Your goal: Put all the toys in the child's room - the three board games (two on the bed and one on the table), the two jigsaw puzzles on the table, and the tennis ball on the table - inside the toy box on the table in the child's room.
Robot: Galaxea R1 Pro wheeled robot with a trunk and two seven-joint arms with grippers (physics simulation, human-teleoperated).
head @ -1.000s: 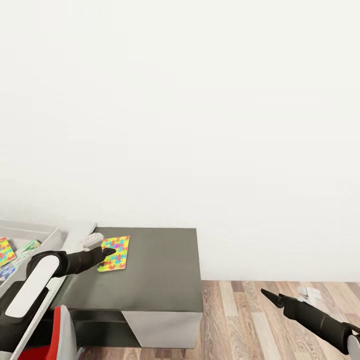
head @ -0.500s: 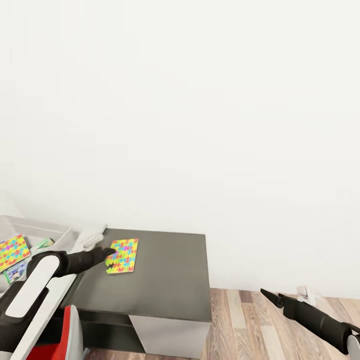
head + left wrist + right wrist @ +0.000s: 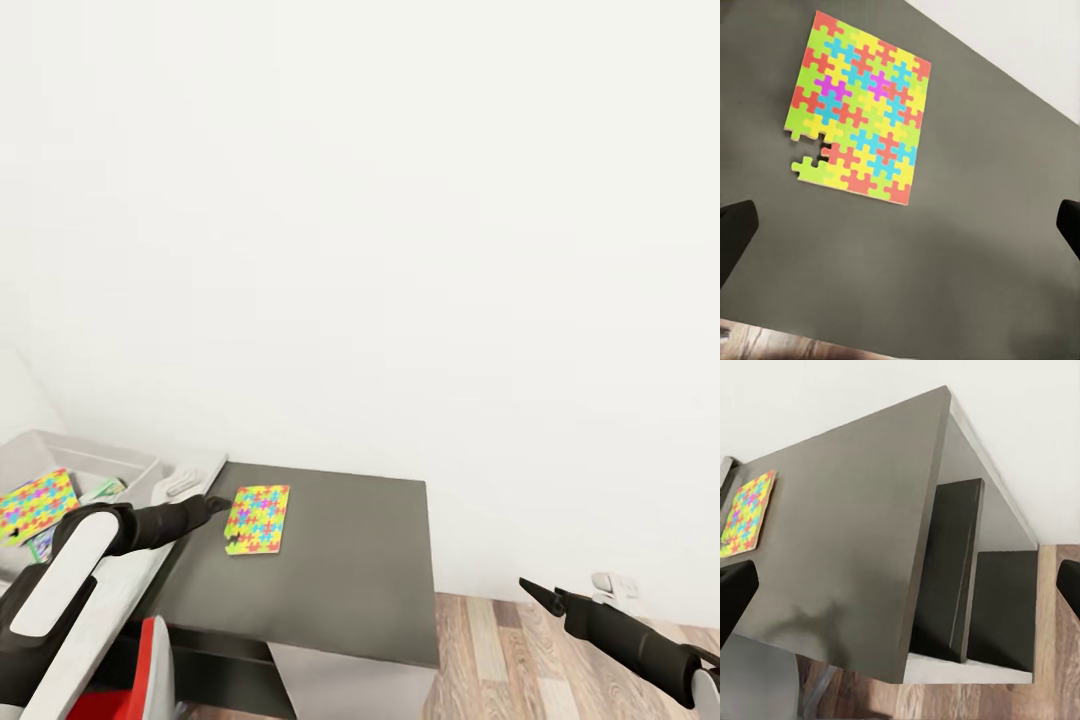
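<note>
Jigsaw puzzle (image 3: 258,519) lies flat on dark cabinet top (image 3: 340,560), just beside left gripper (image 3: 216,503), whose jaws stand wide apart, holding nothing. Likely thin, light, stiff; best pinched at an overhanging edge. Right gripper (image 3: 527,585) hangs over floor (image 3: 500,650), its opening unclear.

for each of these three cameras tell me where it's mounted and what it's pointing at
Head: atop the robot, looking down on the dark cabinet top and wall; both arms show.
Left wrist: near the left gripper, facing the jigsaw puzzle; open fingertips show.
Right wrist: near the right gripper, facing the cabinet's side; fingertips show.
All three share the puzzle.
</note>
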